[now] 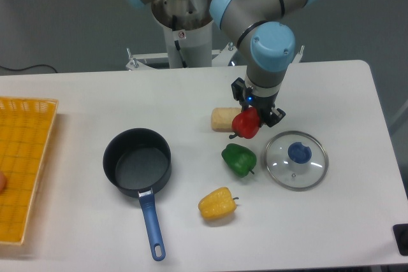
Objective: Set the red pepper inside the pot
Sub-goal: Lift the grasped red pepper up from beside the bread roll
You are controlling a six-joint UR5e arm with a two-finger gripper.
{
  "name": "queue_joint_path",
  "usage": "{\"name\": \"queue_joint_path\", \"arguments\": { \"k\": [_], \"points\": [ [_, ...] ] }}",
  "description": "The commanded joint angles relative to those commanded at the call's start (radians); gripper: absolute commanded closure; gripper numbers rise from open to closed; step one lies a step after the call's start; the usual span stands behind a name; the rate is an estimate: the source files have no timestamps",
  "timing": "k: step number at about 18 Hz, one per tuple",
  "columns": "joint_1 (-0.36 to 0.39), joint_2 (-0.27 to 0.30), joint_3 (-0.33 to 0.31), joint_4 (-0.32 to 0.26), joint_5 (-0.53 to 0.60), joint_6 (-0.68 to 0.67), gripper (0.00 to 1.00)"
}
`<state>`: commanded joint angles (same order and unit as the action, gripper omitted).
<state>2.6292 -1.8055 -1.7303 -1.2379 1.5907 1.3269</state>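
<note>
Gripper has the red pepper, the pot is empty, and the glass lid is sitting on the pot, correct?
Not quite. The gripper is at the red pepper and the pot is empty, but the glass lid is not on the pot; the camera view shows it lying on the table, right of the green pepper.

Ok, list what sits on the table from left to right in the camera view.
Yellow woven basket → dark grey pot with a blue handle → yellow pepper → round glass lid with a blue knob. The pale cylinder, green pepper and the red pepper at the hand overlap in position, so I leave them out.
</note>
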Motion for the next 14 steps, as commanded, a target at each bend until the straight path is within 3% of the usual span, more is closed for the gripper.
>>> {"name": "queue_joint_path", "arguments": {
  "k": [14],
  "points": [
    [-0.034,0.046,-0.011,-0.049,-0.029,-0.043,0.89]
  ]
}}
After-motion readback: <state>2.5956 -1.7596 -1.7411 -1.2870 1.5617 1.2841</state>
